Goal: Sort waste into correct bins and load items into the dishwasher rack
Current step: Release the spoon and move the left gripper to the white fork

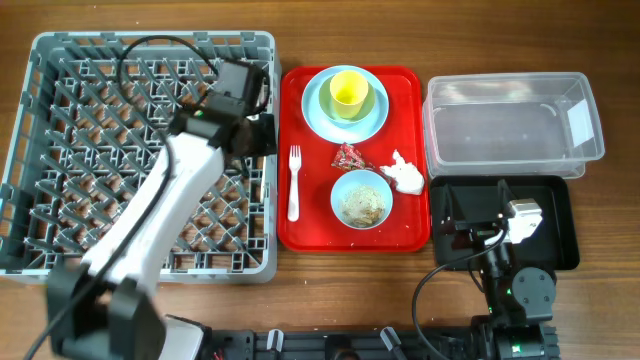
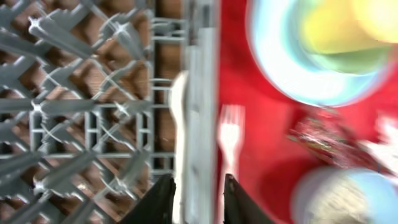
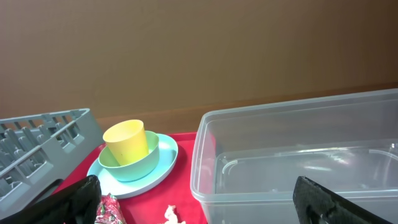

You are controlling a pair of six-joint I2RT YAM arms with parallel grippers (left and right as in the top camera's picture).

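Brown wooden table (image 1: 340, 285) carries grey rack (image 1: 60, 42) left, red tray (image 1: 315, 205) centre. Right hand (image 3: 202, 202) gapes wide, empty; left hand (image 2: 198, 202) blurred, grip unclear.

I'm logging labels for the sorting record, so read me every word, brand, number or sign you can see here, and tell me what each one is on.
No text can be read in these pictures.
White label on the clear tub: too small to read, in the overhead view.
Red wrapper: any print is too small in the overhead view and blurred in the left wrist view.
No writing shows on anything else.
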